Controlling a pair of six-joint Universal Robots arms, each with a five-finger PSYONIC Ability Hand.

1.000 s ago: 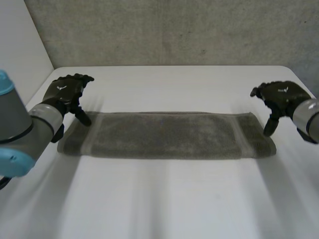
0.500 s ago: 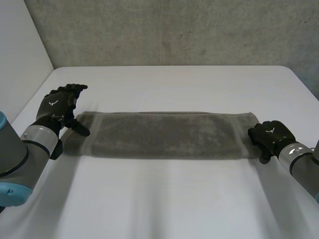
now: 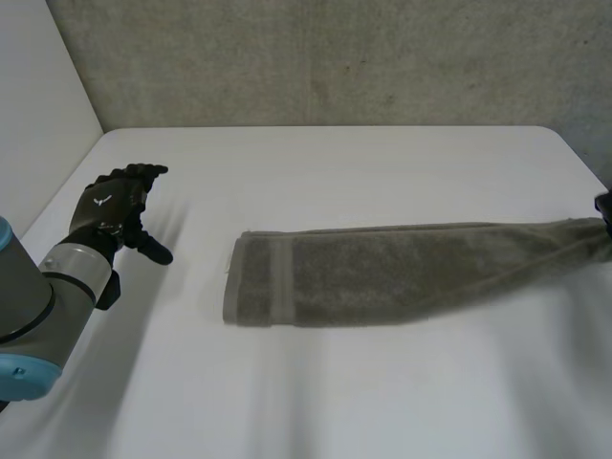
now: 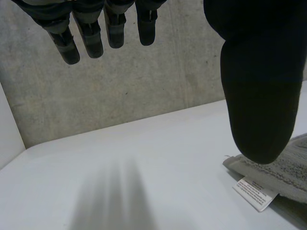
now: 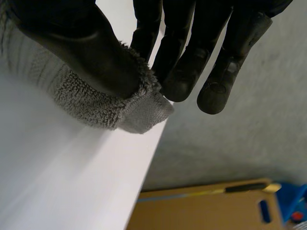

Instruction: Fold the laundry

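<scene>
A grey towel (image 3: 382, 273), folded into a long strip, lies across the white table (image 3: 335, 163). Its right end is lifted at the table's right edge. There my right hand (image 3: 604, 204) is shut on it; in the right wrist view the thumb (image 5: 81, 48) pinches the towel's end (image 5: 103, 108) against the fingers (image 5: 180, 76). My left hand (image 3: 113, 206) hovers open over bare table, well left of the towel's left end. In the left wrist view its fingers (image 4: 88, 36) are straight, and the towel's corner (image 4: 288, 167) with a white label (image 4: 254, 192) lies beyond the thumb (image 4: 259, 91).
A concrete wall (image 3: 335, 57) runs behind the table and a white wall (image 3: 38, 96) stands at the left. Past the table's right edge, lower down, are a brown board (image 5: 201, 208) and something blue (image 5: 293, 206).
My right hand came down on the towel's right end, shut on it and pulled it right. The towel slid away from my left hand, which drew back a little at first.
</scene>
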